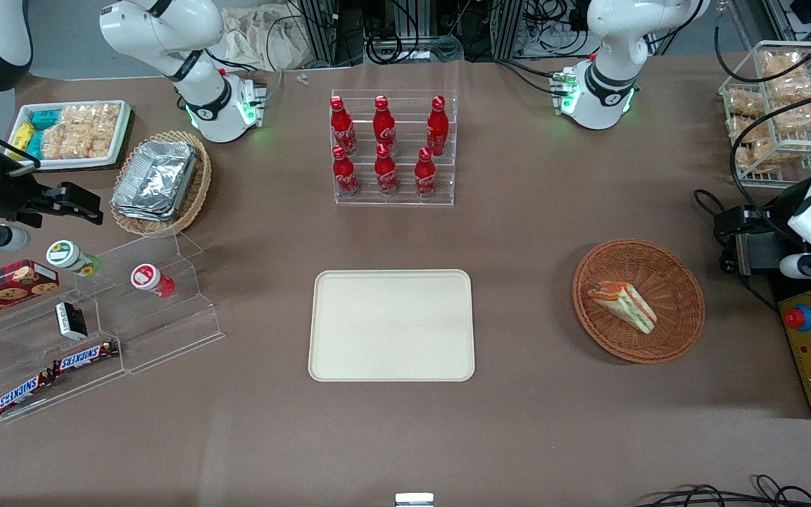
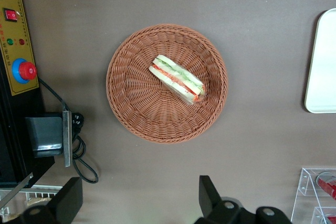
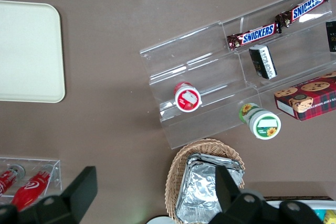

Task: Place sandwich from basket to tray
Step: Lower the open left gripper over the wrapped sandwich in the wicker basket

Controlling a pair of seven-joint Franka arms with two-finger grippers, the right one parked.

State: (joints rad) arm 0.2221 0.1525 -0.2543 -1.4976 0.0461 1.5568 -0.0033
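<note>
In basket, sandwich diagonal, gripper above.

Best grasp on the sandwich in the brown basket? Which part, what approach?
Come straight down from above. The sandwich lies on its side near the middle of the basket, clear of the rim. Close the fingers across the two bread faces at mid-length, not on the narrow tip, so the layers are squeezed together rather than pried apart. The gripper hangs open above the table beside the basket.

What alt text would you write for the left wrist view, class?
A wrapped sandwich lies in a round woven basket on a brown table, with the open end effector above, apart from it. A cream tray shows at the edge.
</note>
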